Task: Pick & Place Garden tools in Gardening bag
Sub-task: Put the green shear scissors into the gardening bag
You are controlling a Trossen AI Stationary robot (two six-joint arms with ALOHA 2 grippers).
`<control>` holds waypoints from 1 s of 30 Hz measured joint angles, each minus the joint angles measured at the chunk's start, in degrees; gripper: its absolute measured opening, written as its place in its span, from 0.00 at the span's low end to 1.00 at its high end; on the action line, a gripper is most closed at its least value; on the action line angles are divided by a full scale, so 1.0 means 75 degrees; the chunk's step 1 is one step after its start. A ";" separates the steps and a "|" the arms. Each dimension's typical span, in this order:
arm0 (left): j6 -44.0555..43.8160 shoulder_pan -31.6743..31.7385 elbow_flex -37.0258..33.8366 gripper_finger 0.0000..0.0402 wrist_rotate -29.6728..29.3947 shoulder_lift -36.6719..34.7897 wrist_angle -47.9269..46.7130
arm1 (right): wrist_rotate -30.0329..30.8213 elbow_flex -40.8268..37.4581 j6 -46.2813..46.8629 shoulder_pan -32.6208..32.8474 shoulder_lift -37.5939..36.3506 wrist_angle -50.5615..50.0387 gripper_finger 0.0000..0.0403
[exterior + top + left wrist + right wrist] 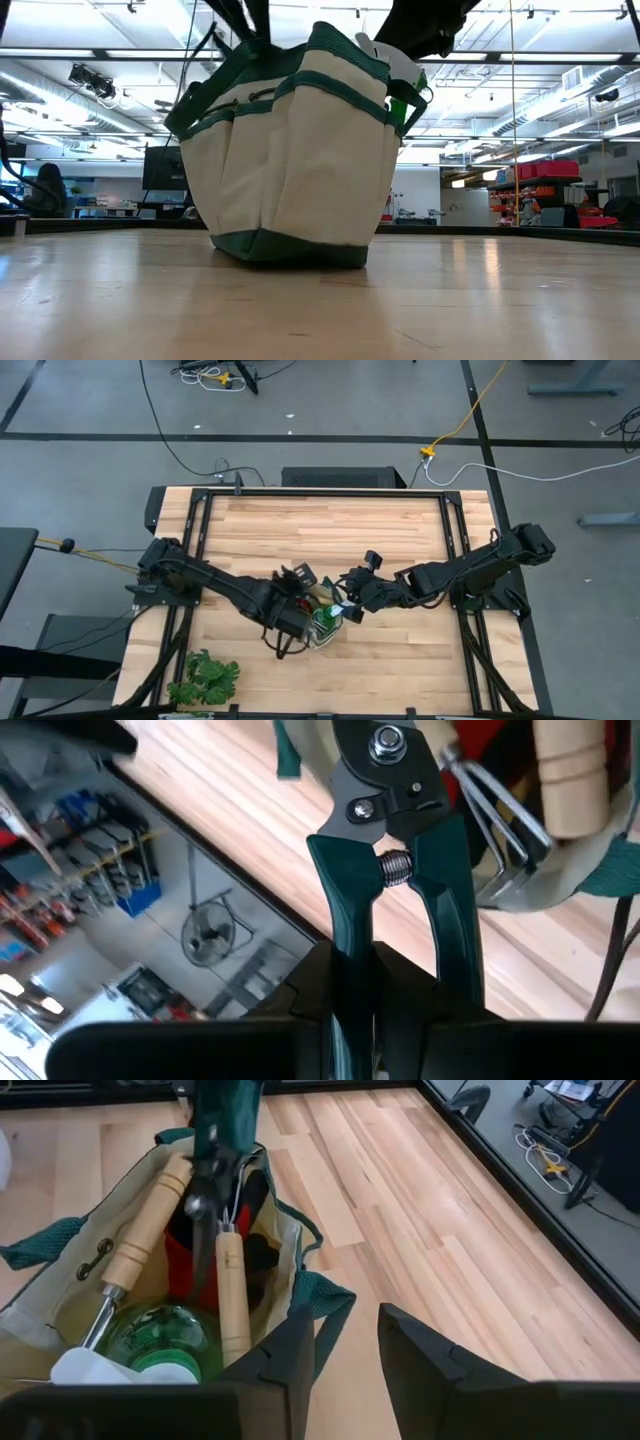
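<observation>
The beige gardening bag (290,160) with green trim stands upright on the table (320,300) and also shows in the high view (322,624). It holds two wooden-handled rakes (145,1230) (233,1295), the green spray bottle (160,1340) with its white nozzle, and red gloves (185,1270). My left gripper (400,1010) is shut on the dark-handled pruning shears (395,830) above the bag's mouth, and they also show in the right wrist view (212,1160). My right gripper (350,1370) is open at the bag's right-hand rim (320,1295). My left gripper pinches the shears by one handle (345,935) between its two fingers, behind the spring. The fingers lie along that handle and come from above on the table's left, slanting down. The shears are lifted clear, blades pointing down into the bag's mouth. Whether my right gripper touches the bag's rim, I cannot tell.
A leafy green plant (205,680) stands at the table's near left edge. Bare wood lies to the far side and to the right of the bag (400,530). Black frame rails (455,530) run along the table's sides.
</observation>
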 joint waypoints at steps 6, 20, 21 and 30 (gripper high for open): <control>0.0631 -0.0139 -0.0003 0.14 0.0159 0.0035 0.0707 | 0.0002 0.0000 -0.0003 0.0000 0.0000 -0.0060 0.29; 0.0764 -0.0265 -0.0006 0.14 0.0491 0.0330 0.0954 | 0.0002 0.0000 0.0000 0.0002 0.0000 -0.0049 0.29; 0.0802 -0.0256 -0.0006 0.14 0.0473 0.0414 0.0963 | 0.0002 0.0000 0.0019 0.0000 0.0000 -0.0050 0.29; 0.0871 -0.0214 -0.0006 0.15 0.0188 0.0714 0.1053 | -0.0004 0.0000 0.0198 0.0002 0.0000 -0.0089 0.29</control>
